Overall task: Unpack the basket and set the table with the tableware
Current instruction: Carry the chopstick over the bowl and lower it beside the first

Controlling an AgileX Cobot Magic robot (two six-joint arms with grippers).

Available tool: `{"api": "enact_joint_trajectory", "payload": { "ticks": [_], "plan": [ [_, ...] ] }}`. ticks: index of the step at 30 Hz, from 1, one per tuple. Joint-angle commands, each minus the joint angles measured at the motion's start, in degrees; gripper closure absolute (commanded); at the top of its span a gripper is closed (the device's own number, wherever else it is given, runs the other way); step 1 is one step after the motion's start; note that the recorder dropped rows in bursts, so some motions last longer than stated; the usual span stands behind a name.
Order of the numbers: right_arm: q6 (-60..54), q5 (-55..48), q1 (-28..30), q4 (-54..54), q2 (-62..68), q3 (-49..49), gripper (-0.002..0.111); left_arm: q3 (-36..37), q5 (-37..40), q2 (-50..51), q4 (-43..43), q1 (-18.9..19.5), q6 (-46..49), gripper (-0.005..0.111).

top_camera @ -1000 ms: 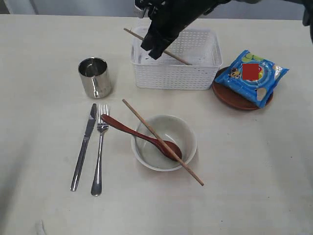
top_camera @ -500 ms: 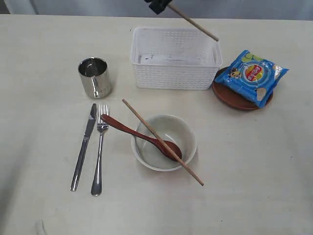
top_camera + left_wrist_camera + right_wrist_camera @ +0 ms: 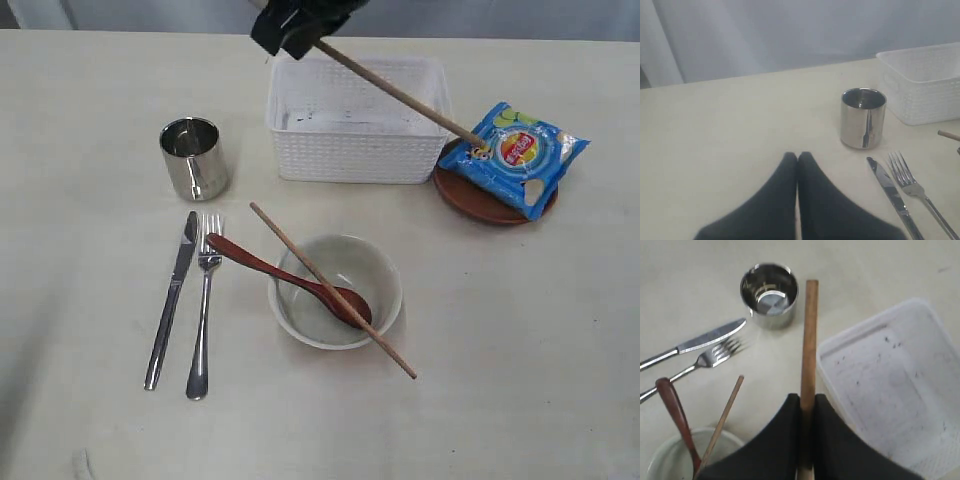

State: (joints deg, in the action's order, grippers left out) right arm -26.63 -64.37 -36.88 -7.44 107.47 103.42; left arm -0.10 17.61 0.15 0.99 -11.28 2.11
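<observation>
Right tool (image 3: 297, 30): fingers pinching one chopstick (image 3: 400, 95) partway along, above the basket's far-left corner, close to the tabletop's far edge. The chopstick slants over the basket (image 3: 350, 160). One tip meets the chips bag (image 3: 525, 160), contact uncertain.

Bag: blue, red-and-yellow logo, lettering too small to read, lying on the brown plate (image 3: 465, 198).

Left tool (image 3: 797, 159): fingers pressed together, holding nothing, well apart from the cup (image 3: 193, 157).

Knife (image 3: 172, 300) and fork (image 3: 203, 310): side by side.

Spoon (image 3: 262, 264) and second chopstick (image 3: 290, 245): across the bowl (image 3: 390, 272).

Open tabletop (image 3: 520, 350): right of the bowl.
</observation>
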Motion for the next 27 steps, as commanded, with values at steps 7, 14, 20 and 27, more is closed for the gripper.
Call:
{"api": "enact_joint_trajectory", "payload": {
  "ticks": [7,14,20,27],
  "plan": [
    [24.7,-5.6,-7.4,8.1,-2.2,-8.8,0.109,0.1,-0.5,-0.2,-0.2,0.0,-0.2,0.107],
    [29.9,1.4,-7.4,9.1,-8.4,-27.2,0.109,0.1,-0.5,-0.2,-0.2,0.0,-0.2,0.107],
    [28.3,11.9,-7.4,9.1,-9.4,-37.4,0.109,0.1,-0.5,-0.2,-0.2,0.0,-0.2,0.107],
    [28.3,19.1,-7.4,7.4,-9.3,-37.6,0.109,0.1,-0.5,-0.2,-0.2,0.0,-0.2,0.107]
  ]
}}
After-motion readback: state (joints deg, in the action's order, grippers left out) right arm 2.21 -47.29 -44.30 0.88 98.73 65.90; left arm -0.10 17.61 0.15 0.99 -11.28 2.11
